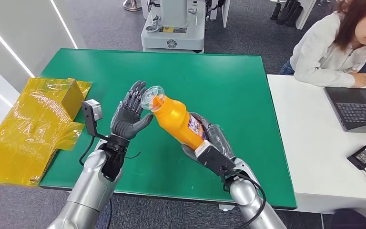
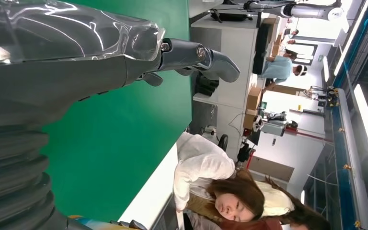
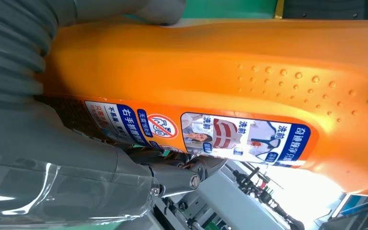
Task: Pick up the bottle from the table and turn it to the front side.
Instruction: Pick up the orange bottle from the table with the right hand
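Gripping a glossy orange plastic bottle (image 1: 177, 121) low on its body, the right hand (image 1: 208, 143) holds it tilted above the green tabletop (image 1: 248, 95).
Its long axis slants up toward the left hand (image 1: 129, 117), fingers spread, empty, just beside the clear cap (image 1: 152, 97); a blue printed label (image 3: 196, 134) wraps the dimpled body.

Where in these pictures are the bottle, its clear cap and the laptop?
bottle (image 1: 176, 119): head view, on the orange body above the label.
cap (image 1: 151, 97): head view, on the clear top end.
laptop (image 1: 362, 112): head view, on the keyboard.
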Available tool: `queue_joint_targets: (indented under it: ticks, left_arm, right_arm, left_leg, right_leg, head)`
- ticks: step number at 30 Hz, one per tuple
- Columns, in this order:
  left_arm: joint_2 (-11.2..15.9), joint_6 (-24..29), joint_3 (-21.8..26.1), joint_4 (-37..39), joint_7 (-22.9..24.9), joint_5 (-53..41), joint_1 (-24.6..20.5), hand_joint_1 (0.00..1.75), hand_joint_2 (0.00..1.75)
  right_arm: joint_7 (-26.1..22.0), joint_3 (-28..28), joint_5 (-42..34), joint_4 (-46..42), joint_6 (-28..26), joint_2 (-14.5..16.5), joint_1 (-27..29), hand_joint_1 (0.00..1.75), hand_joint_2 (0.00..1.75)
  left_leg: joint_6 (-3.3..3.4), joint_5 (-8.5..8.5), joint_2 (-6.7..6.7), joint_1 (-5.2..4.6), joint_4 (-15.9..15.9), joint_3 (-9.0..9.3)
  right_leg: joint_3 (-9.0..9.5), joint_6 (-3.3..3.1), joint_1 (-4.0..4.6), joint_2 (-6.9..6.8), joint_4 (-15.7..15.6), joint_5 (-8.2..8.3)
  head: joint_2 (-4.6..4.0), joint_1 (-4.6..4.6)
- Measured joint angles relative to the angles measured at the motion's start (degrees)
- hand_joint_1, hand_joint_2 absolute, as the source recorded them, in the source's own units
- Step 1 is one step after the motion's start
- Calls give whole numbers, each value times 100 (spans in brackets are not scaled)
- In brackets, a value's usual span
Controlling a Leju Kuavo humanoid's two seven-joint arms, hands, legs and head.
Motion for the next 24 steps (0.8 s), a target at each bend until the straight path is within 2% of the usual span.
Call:
queue_joint_targets:
  ticks: [11, 17, 24]
  left_arm:
    - [-8, -240, 1, 54, 201, -1, -30, 0, 175]
    - [126, -55, 106, -326, 183, -72, 194, 0, 175]
    - [266, -71, 248, -590, 177, -80, 365, 0, 175]
  right_arm:
    - [31, -115, 11, 156, -265, 64, -66, 175, 175]
    - [-57, -807, -280, 33, -644, 60, 89, 175, 175]
    - [-114, -1540, -492, -116, -717, 21, 125, 175, 175]
  left_leg:
    - [0, 0, -2, 0, 0, -2]
    - [0, 0, -2, 0, 0, -6]
    - [0, 0, -2, -1, 0, -7]
  right_leg:
    - [-1, 0, 0, -2, 0, 0]
    - [-4, 0, 0, -2, 0, 0]
    - [-6, 0, -1, -2, 0, 0]
  head:
    - [0, -1]
    - [0, -1]
    - [0, 0]
